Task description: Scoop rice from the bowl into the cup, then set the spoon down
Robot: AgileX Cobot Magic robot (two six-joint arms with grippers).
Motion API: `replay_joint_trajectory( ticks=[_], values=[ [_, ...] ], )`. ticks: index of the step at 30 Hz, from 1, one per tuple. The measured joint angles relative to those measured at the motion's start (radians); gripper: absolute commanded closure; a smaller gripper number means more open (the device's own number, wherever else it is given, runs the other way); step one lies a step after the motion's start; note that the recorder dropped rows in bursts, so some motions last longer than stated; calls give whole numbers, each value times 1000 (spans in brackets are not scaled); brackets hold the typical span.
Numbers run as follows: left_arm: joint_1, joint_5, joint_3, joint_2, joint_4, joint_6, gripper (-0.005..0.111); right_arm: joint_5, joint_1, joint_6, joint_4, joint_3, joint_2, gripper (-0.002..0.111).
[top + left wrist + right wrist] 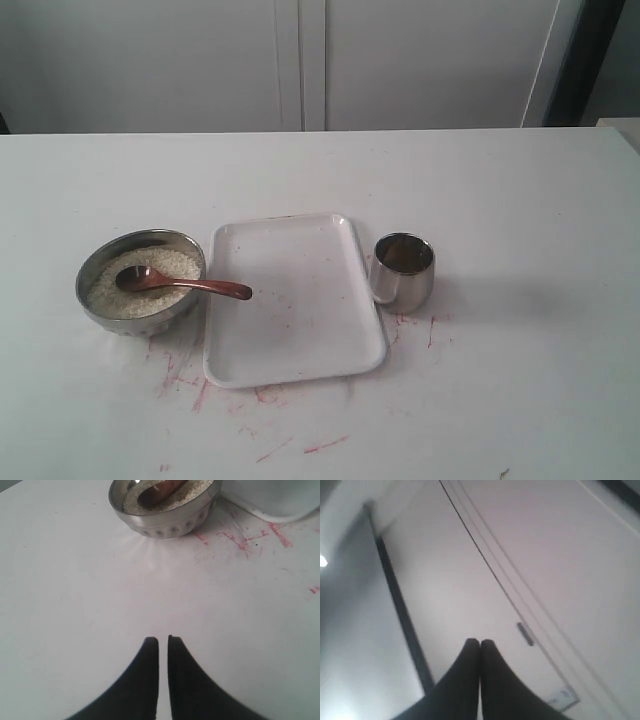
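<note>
Currently the spoon lies with its scoop in the rice in the bowl, handle overhanging toward the tray for an easy pick, cup beyond; my left end effector, tips nearly together and empty, faces the bowl, while my right end effector, tips pressed together, points off-desk.

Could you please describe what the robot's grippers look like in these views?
The left gripper shows two matte black fingers, broad at the base and curving inward to narrow, blunt tips. The right gripper looks the same: plain black and tapered. No cables, markings or arm links are visible, and the exterior view shows neither arm.
</note>
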Motion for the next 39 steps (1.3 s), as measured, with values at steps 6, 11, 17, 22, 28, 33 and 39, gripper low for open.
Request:
replay_joint_trajectory(
  ticks=[6, 11, 17, 22, 28, 33, 39],
  values=[
    [0, 0, 0, 0, 0, 0, 92, -256, 0, 469, 30, 0, -2, 108],
    [0, 0, 0, 0, 0, 0, 92, -418, 0, 512, 193, -53, -4, 108],
    [0, 0, 0, 0, 0, 0, 92, -441, 0, 518, 318, -167, -4, 108],
    [0, 0, 0, 0, 0, 0, 92, -442, 0, 514, 333, -260, -6, 108],
    [0, 0, 0, 0, 0, 0, 92, -296, 0, 371, 254, -420, -6, 108],
    [0, 0, 0, 0, 0, 0, 92, -4, 0, 209, 98, -607, -4, 108],
    [0, 0, 0, 0, 0, 0, 92, 316, 0, 6, -55, -838, -2, 108]
  ],
)
